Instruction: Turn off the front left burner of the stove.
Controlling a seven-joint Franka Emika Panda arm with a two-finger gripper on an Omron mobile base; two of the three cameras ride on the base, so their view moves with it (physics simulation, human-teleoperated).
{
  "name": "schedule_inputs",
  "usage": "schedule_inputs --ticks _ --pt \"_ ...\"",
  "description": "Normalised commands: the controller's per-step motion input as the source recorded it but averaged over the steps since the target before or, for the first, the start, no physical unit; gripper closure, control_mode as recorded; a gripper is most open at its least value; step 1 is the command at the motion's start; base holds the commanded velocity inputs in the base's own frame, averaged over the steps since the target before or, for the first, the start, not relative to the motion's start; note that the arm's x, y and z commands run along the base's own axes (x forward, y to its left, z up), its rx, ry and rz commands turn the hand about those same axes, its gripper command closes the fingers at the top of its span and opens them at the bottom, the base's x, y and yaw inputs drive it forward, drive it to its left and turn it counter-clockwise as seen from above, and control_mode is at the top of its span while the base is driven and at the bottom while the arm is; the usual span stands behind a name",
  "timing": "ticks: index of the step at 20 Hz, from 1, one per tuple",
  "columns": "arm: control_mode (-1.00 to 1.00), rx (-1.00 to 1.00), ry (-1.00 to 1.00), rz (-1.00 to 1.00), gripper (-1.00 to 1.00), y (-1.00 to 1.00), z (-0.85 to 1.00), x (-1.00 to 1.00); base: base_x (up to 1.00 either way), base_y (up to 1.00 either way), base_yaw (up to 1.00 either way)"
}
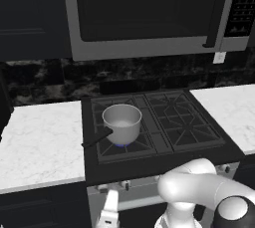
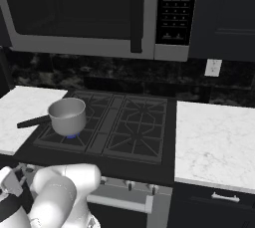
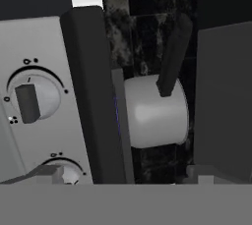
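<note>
At the stove [image 1: 164, 165] front panel | step: reaching for knob [image 3: 30, 100]; front left burner [image 1: 121, 144] lit under pot [image 1: 122, 122] | claw [image 3: 118, 180] apparently open, tips barely visible | next: close on knob, turn.

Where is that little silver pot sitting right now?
The saucepan sits on the front left burner of the stove, over a small blue flame, its dark handle pointing left toward the white marble counter, below the microwave.

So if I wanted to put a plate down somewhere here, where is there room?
Both white counters flanking the stove are bare: left counter, right counter. The right grates are free too. The front left burner is crowded, with a lit pot.
</note>
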Motion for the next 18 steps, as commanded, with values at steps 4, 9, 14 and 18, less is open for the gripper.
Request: schedule_inputs --ticks 4,9,14,18 --pt "-1.00 0.00 0.00 0.00 -1.00 0.03 -0.10 0.23 0.00 0.00 0.00" --pt "-1.00 0.00 -0.01 0.00 -1.00 0.14 -0.23 0.00 0.00 0.00 0.00" --pt "-1.00 0.00 -0.05 0.00 -1.00 0.16 -0.34 0.02 0.00 0.00 0.00" --pt "-1.00 0.00 -0.09 0.00 -1.00 0.03 -0.11 0.22 0.00 0.00 0.00"
